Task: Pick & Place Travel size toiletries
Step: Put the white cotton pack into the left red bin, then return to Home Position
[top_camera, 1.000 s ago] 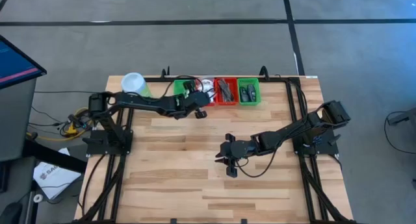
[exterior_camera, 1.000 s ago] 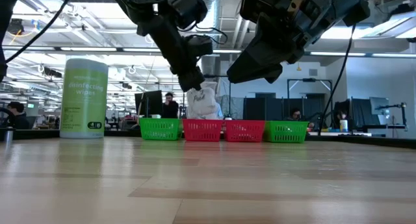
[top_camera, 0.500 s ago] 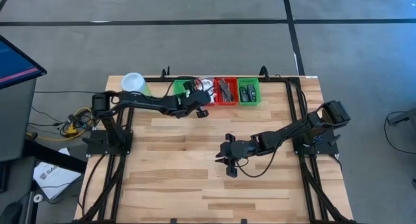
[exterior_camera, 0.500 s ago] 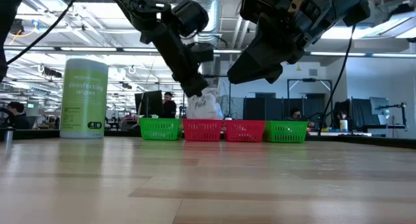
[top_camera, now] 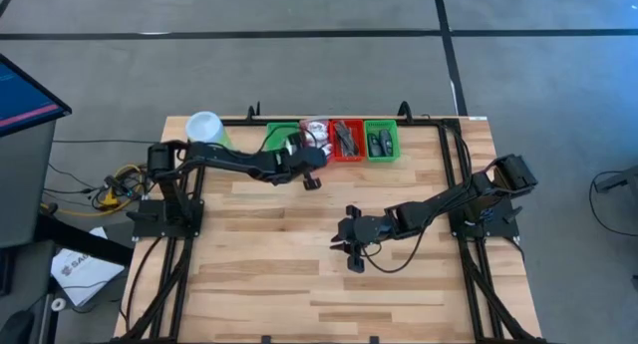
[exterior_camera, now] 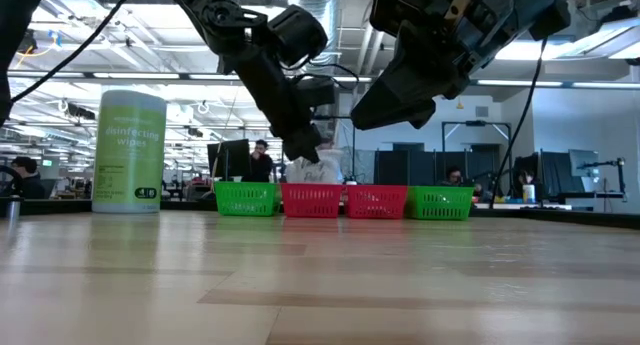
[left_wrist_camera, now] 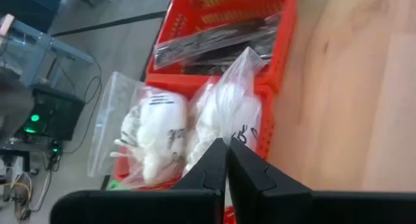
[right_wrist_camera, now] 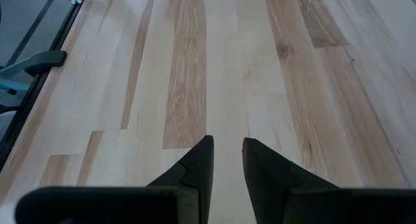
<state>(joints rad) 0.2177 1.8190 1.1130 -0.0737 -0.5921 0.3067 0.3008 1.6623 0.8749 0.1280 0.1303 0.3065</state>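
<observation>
My left gripper (top_camera: pixel 310 166) (left_wrist_camera: pixel 227 144) is at the far trays, shut on a white puffy packet in clear wrap (left_wrist_camera: pixel 227 110) (exterior_camera: pixel 315 168). A second white packet (left_wrist_camera: pixel 155 132) lies beside it in the same red tray (exterior_camera: pixel 312 199). Slim dark pieces fill the other red tray (top_camera: pixel 346 140) and more dark items the right green tray (top_camera: pixel 381 142). My right gripper (top_camera: pixel 349 241) (right_wrist_camera: pixel 227 146) hovers above the bare middle of the table, open by a narrow gap, touching nothing. My left gripper pinches the near edge of the white packet's clear wrap (left_wrist_camera: pixel 231 134) between its two shut fingertips. The fingers slant down from the table's near-left side. The packet hangs below them (exterior_camera: pixel 316 165), with its lower part down at the red tray's rim (left_wrist_camera: pixel 268 87).
Four small trays stand in a row at the far edge, the left one green (top_camera: pixel 280 137) (exterior_camera: pixel 246 198). A tall light-green canister with a white lid (top_camera: pixel 206 128) (exterior_camera: pixel 129 152) stands at the far left corner. Bare wood (top_camera: pixel 299 284) covers the near half.
My left gripper has come down toward the red tray and shifted a little toward the table's right, staying shut. The white packet, which hung clear above the trays, has sunk with it to the tray's rim. My right arm has kept still.
</observation>
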